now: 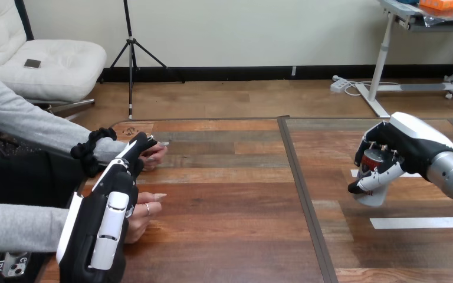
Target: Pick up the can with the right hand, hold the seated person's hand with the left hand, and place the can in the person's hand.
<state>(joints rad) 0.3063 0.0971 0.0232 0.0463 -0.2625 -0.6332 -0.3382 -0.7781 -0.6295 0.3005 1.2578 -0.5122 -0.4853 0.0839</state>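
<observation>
Wood surface (230, 200), live: right hand (410, 144) at 3 o'clock, clamped round can (373, 191), which looks clear of the boards, so pickup seems done. Left hand (109, 206) at 8 o'clock, tip over person's upper hand (155, 154), lower hand (143, 212) just beside it. Grip? Can't tell. Next, imo: secure the person's hand, then swing can across toward 9.

At the right, my right fingers (383, 173) curl round the can (374, 193) over the counter (230, 206). Near left, my left hand (109, 206) hovers over the person's far hand (155, 154).
</observation>
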